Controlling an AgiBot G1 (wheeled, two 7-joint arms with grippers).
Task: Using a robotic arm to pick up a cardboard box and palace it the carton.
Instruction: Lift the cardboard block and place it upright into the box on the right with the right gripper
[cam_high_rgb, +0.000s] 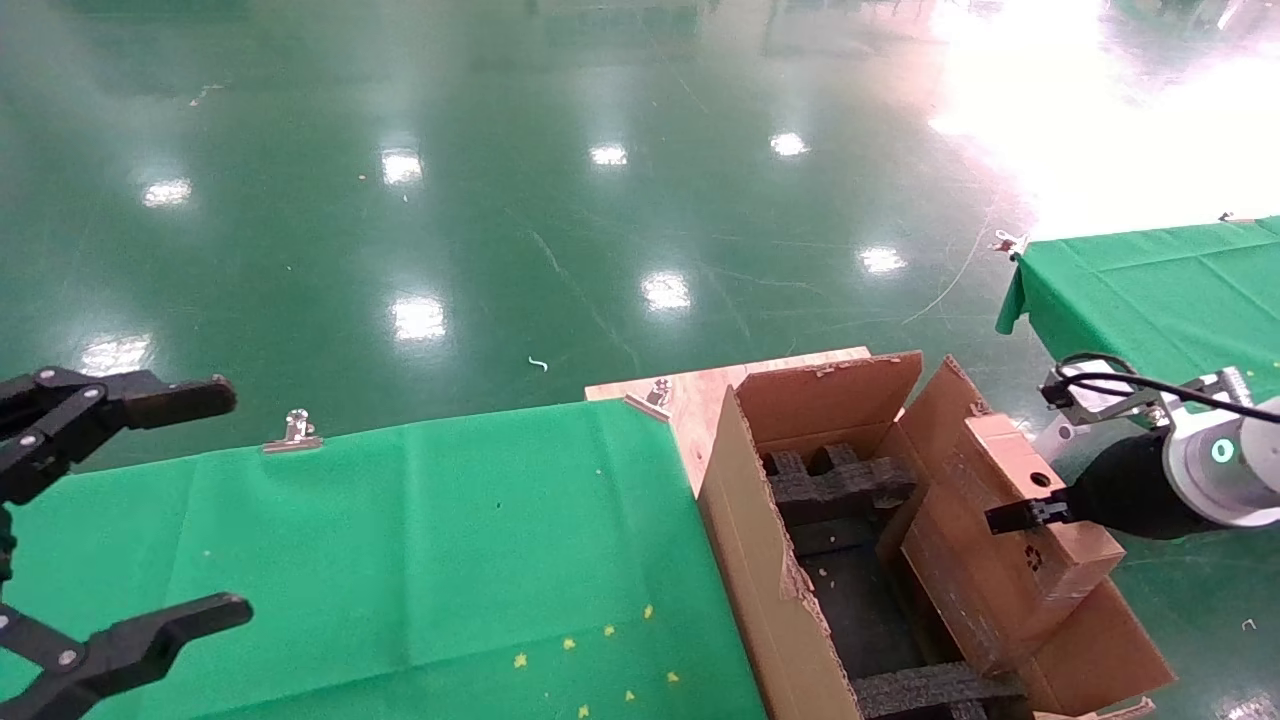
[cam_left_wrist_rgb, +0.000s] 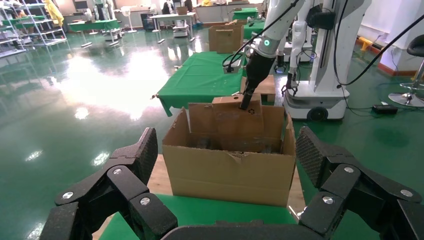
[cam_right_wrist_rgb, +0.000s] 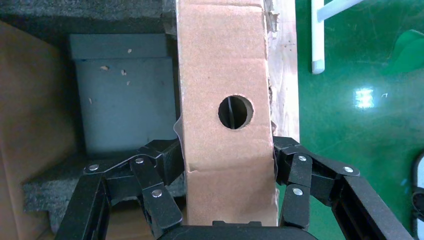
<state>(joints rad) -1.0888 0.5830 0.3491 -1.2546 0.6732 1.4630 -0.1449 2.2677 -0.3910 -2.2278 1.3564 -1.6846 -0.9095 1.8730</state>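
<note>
My right gripper (cam_high_rgb: 1030, 515) is shut on the slim brown cardboard box (cam_high_rgb: 1005, 545) and holds it tilted over the right side of the large open carton (cam_high_rgb: 760, 560). The box's narrow edge with the round hole (cam_right_wrist_rgb: 235, 112) faces the right wrist view, where both black fingers (cam_right_wrist_rgb: 165, 165) press its sides. Black foam inserts (cam_high_rgb: 835, 480) lie inside the carton. In the left wrist view the carton (cam_left_wrist_rgb: 230, 170) stands ahead with the box (cam_left_wrist_rgb: 239, 116) and the right arm (cam_left_wrist_rgb: 257, 70) above it. My left gripper (cam_high_rgb: 150, 510) is open and empty over the green table at the far left.
The carton stands on a wooden board (cam_high_rgb: 700, 390) at the right end of the green-covered table (cam_high_rgb: 400, 560). Metal clips (cam_high_rgb: 293, 432) hold the cloth. A second green table (cam_high_rgb: 1150, 290) stands at the right. The shiny green floor surrounds both.
</note>
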